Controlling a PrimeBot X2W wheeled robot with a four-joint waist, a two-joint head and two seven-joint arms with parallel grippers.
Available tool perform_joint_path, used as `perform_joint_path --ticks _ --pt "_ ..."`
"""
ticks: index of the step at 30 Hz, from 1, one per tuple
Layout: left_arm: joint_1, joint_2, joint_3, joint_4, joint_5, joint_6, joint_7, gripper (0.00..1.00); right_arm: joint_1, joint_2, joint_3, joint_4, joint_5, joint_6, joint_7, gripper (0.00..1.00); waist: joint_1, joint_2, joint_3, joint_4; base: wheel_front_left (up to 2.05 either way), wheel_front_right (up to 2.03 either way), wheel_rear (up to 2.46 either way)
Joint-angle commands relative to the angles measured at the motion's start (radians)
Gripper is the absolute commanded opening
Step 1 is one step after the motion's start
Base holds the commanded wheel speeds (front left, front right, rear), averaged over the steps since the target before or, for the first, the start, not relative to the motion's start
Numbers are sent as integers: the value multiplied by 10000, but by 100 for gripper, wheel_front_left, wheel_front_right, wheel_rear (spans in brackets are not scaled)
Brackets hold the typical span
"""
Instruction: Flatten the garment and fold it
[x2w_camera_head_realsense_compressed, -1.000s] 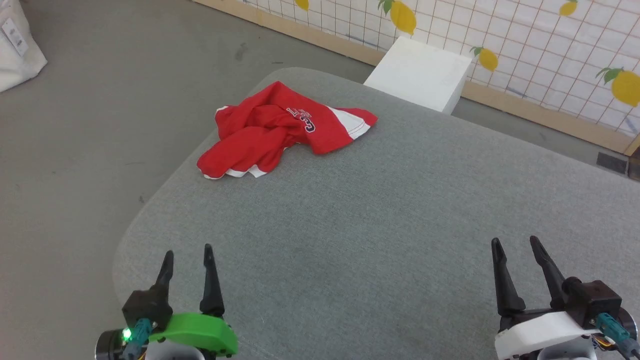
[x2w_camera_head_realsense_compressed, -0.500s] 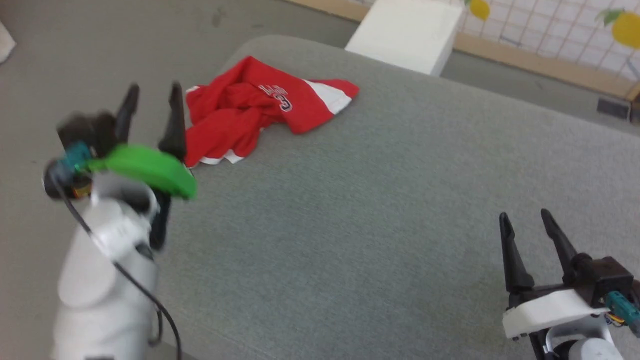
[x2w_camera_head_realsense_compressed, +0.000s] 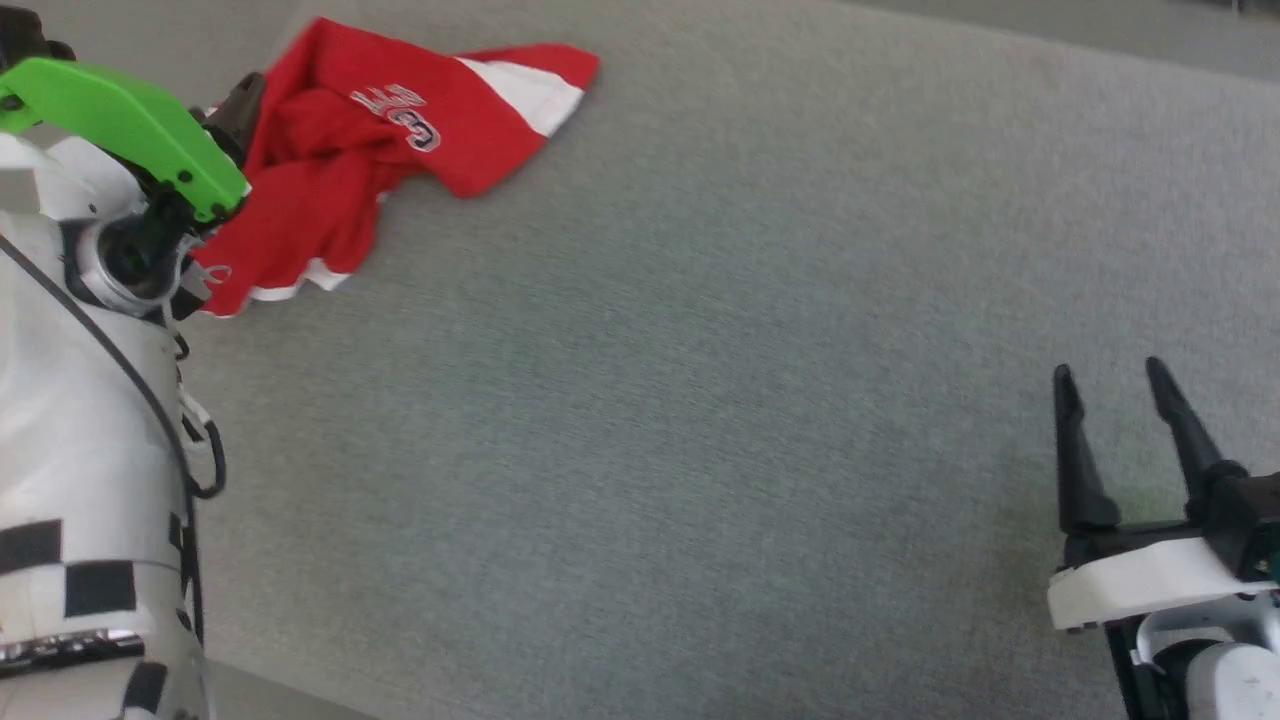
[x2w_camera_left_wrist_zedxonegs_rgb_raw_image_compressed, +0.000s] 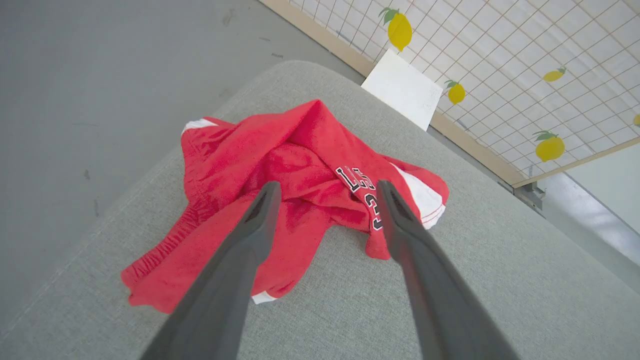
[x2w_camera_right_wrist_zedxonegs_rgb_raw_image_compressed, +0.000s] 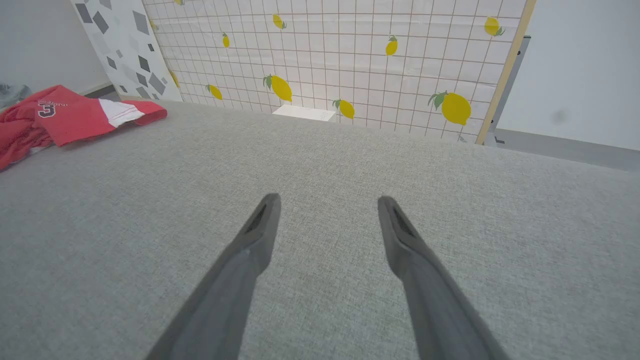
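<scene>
**Fig.** We find the garment (x2w_camera_head_realsense_compressed: 340, 150) bunched at the far left corner of the grey padded table (x2w_camera_head_realsense_compressed: 700, 420). We judge it light and limp, best pinched at the white-banded hem (x2w_camera_head_realsense_compressed: 520, 90). Its long axis runs near-left to far-right, with the lettered leg pointing far-right. The left gripper (x2w_camera_left_wrist_zedxonegs_rgb_raw_image_compressed: 328, 184) is poised over it, spread and empty. The right gripper (x2w_camera_head_realsense_compressed: 1108, 368), likewise spread and empty, is well apart.

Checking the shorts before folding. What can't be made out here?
Left wrist view: folds bury part of the white lettering on the crumpled red fabric shorts; a finger of the left gripper crosses its end.
Head view: that gripper's green cover hides the shorts' left side.
Right wrist view: the left edge crops the shorts.
</scene>
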Motion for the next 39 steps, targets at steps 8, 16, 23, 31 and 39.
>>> perform_joint_path --ticks 8,16,23,31,39 --pt "-426 252 190 128 -507 1104 2243 100 -50 1 -248 -571 -183 -13 121 100 -1 0 1663 -904 0 0 0" --pt "188 326 -9 -221 -439 1395 2894 100 -72 1 -370 -861 -185 -13 197 100 -1 0 2140 -959 0 0 0" --pt "562 239 -61 -238 -282 1312 2033 0 -121 1 -409 -1012 -220 -13 311 100 -1 0 2287 -894 0 0 0" --pt "379 333 247 -25 -237 758 -147 0 -136 1 -291 -843 -199 -13 324 100 -1 0 1881 -712 0 0 0" --pt "-675 570 314 -62 -174 -202 -2251 0 -157 1 -21 -224 67 -13 73 100 -1 0 762 -729 0 0 0"
